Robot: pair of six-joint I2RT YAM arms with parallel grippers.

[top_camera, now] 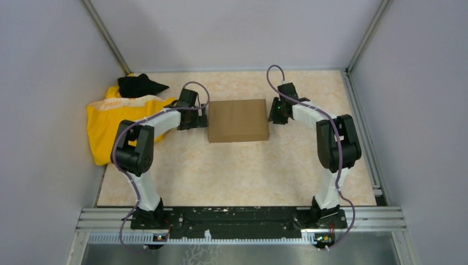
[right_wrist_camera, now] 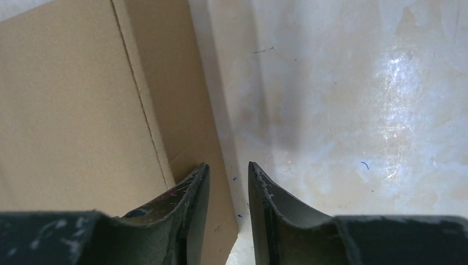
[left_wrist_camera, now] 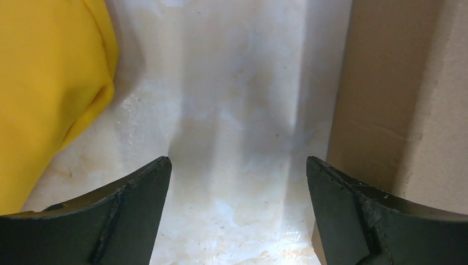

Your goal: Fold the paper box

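The paper box (top_camera: 237,120) is a closed, shallow brown cardboard mailer lying flat at the middle of the table. My left gripper (top_camera: 205,117) is low beside its left side, open wide and empty. In the left wrist view (left_wrist_camera: 237,160) the box wall (left_wrist_camera: 397,99) stands just past the right finger (left_wrist_camera: 353,210). My right gripper (top_camera: 273,113) is at the box's right side. In the right wrist view (right_wrist_camera: 228,164) its jaws are only a narrow gap apart and hold nothing. Its left finger (right_wrist_camera: 182,204) is over the box's right edge (right_wrist_camera: 72,99).
A yellow cloth (top_camera: 110,124) lies bunched at the table's left edge, close behind my left gripper; it also shows in the left wrist view (left_wrist_camera: 44,83). A black cloth (top_camera: 138,85) lies on its far end. Grey walls close in the left, right and back.
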